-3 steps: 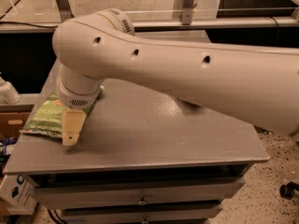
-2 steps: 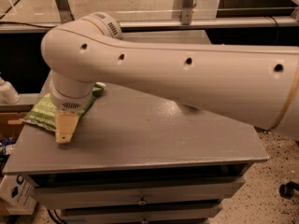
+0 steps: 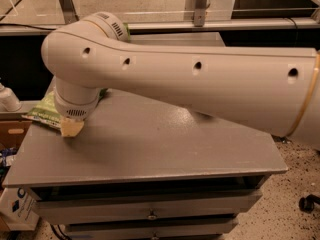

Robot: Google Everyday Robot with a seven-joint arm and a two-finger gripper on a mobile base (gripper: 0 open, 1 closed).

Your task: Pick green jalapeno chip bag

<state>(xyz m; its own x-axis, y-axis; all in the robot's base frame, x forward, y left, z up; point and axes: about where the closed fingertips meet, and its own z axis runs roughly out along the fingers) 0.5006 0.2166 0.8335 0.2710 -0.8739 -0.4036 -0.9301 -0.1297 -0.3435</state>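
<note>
The grey table (image 3: 150, 154) carries 1 green jalapeno chip bag (image 3: 44, 112) at its left edge. It is light green and crinkly with pale lettering, and mostly hidden under the wrist. The hand (image 3: 71, 128) points down at the bag's near end, seemingly touching it. I cannot tell whether the hand is apart or clamped.

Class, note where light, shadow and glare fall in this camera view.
Camera view: overhead light brightens the arm; its soft shadow falls on the table below; faint sheen mid-table; the gripper, at the table's left by the green chip bag, hangs under the arm.
</note>
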